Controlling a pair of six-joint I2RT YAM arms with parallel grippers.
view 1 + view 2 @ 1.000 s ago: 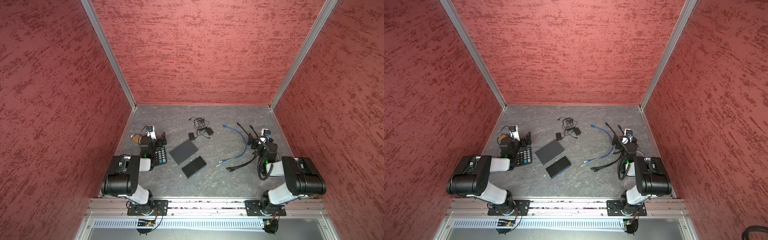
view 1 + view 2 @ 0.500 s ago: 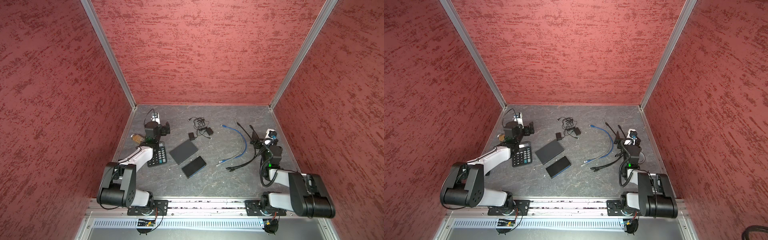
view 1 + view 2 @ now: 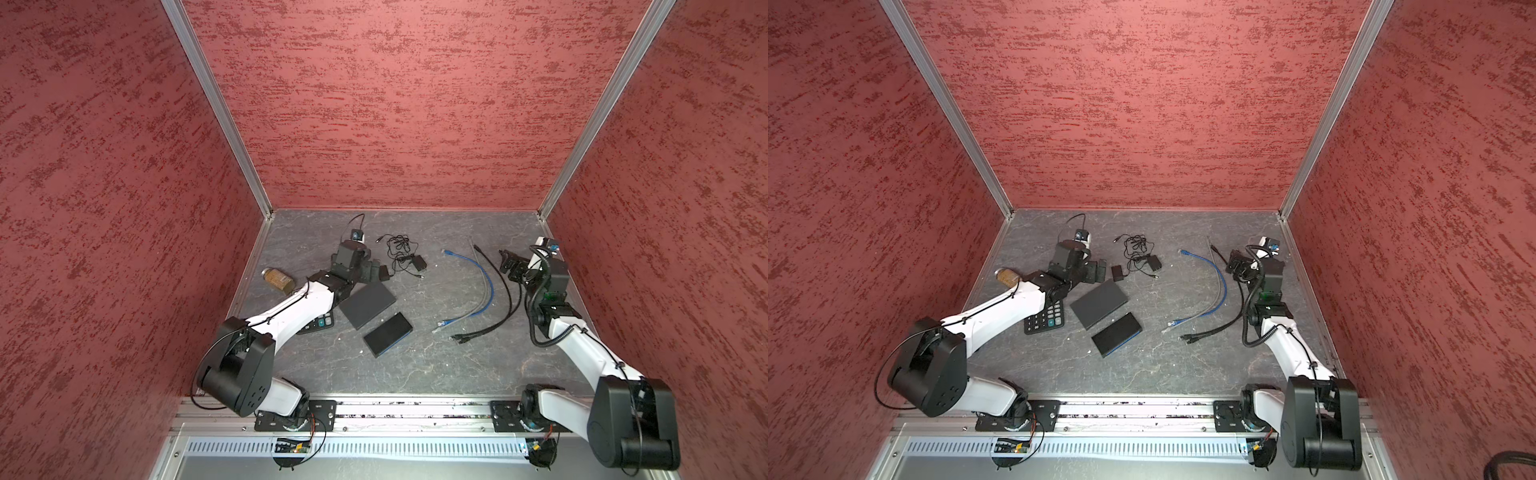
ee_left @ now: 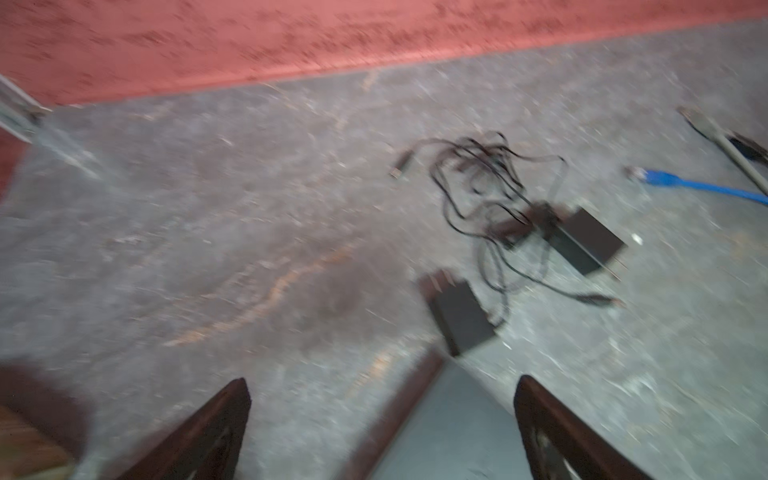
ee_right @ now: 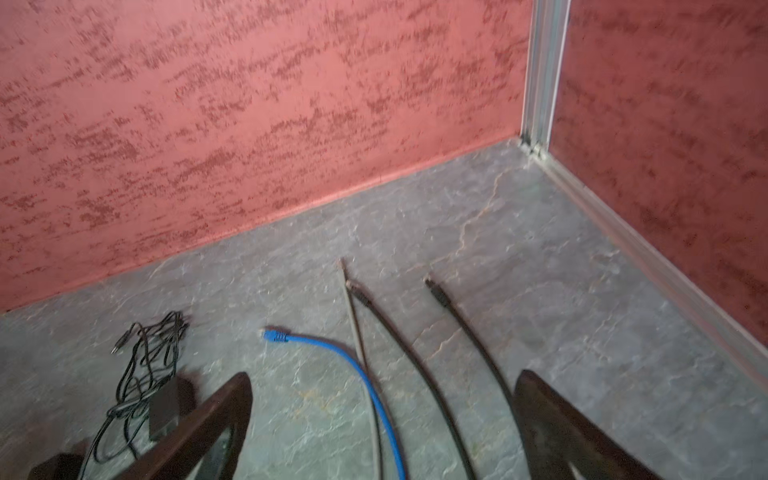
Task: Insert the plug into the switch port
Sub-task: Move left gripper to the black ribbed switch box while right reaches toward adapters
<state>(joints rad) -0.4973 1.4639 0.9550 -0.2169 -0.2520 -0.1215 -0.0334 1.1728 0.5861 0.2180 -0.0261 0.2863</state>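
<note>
The blue cable (image 3: 490, 286) curves across the right half of the floor, with one plug (image 3: 448, 252) at its far end and another (image 3: 444, 322) at its near end. In the right wrist view the far plug (image 5: 274, 335) lies ahead of my open, empty right gripper (image 5: 383, 375), and the cable runs on between its fingers. Two flat black boxes lie mid-floor, a larger one (image 3: 367, 304) and a smaller, blue-edged one (image 3: 388, 340). No switch port shows on either. My left gripper (image 3: 374, 272) hovers open over the larger box's far corner (image 4: 449, 424).
A tangled thin black cord (image 3: 399, 249) with an adapter (image 3: 419, 262) and a smaller adapter (image 3: 383, 272) lies beyond the left gripper. Black cables (image 3: 505, 299) and a grey cable (image 3: 478, 307) run beside the blue one. A calculator (image 3: 1046, 318) and a brown jar (image 3: 277, 277) sit at the left.
Both arms have unfolded and stretched forward. The left gripper swung right from above the calculator to the larger box's far corner. The right gripper rose over the cables. Both stayed open.
</note>
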